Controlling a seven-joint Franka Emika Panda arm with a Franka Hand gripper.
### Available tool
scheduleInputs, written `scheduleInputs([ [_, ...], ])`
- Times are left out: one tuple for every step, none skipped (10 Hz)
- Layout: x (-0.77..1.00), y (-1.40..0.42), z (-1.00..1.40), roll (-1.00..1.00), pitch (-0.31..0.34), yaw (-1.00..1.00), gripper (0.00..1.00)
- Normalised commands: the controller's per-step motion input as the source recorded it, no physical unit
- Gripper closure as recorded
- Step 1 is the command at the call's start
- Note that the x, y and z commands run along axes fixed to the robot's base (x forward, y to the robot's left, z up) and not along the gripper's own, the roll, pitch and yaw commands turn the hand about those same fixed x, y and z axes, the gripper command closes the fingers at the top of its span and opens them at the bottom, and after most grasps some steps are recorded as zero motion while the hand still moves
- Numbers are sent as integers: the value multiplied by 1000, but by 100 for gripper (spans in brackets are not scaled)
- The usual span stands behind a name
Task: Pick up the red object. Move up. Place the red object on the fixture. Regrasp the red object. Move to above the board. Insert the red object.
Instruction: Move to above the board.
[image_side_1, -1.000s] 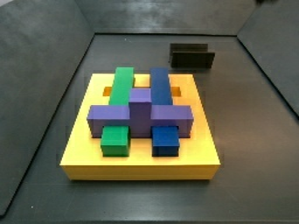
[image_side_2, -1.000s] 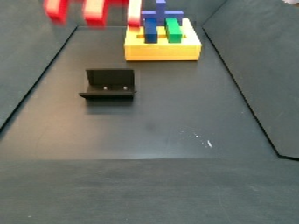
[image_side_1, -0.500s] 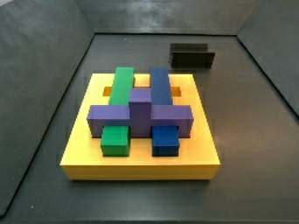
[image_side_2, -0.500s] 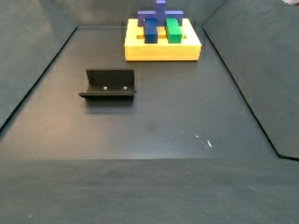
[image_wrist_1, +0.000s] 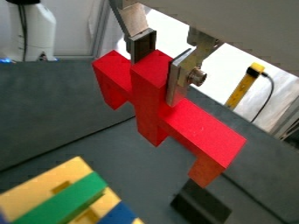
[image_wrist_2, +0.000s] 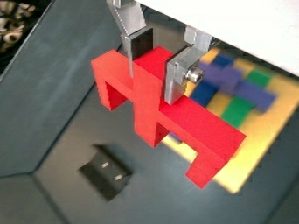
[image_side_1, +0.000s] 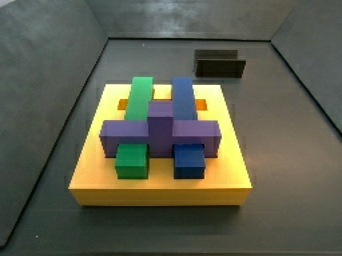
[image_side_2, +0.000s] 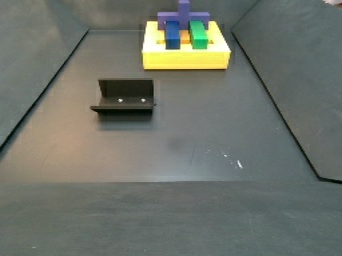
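In both wrist views my gripper (image_wrist_1: 162, 59) (image_wrist_2: 159, 59) is shut on the middle prong of the red object (image_wrist_1: 176, 118) (image_wrist_2: 163, 109), an E-shaped bar held high above the floor. The fixture (image_wrist_2: 107, 171) lies far below it; it also shows in both side views (image_side_1: 221, 65) (image_side_2: 124, 98) and in a wrist view (image_wrist_1: 207, 206). The board (image_side_1: 160, 170) (image_side_2: 186, 55) is a yellow slab with green, blue and purple blocks, also seen under the red object in both wrist views (image_wrist_2: 263, 144) (image_wrist_1: 52, 191). Neither side view shows the gripper or the red object.
Dark sloping walls (image_side_1: 54, 90) surround the grey floor (image_side_2: 174, 150). In a wrist view a yellow post (image_wrist_1: 247, 83) and a white robot base (image_wrist_1: 35, 31) stand outside the bin.
One second ago the red object showed at the top edge of a side view; it has since risen out of both side views. The board and the fixture have not moved.
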Motion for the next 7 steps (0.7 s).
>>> scheduleInputs([
  [-115,-107,17,-1000,166,30,100],
  [-42,-23,-6,-1000,155,35,100],
  [-77,-30,30,-1000,131,44,100],
  [-89,11,4,-1000,101,50,100],
  [-66,39,-7,-954,69,49,100],
  [-59,32,11,-715,31,34,100],
  [-50,18,-6,-428,-1,17,100],
])
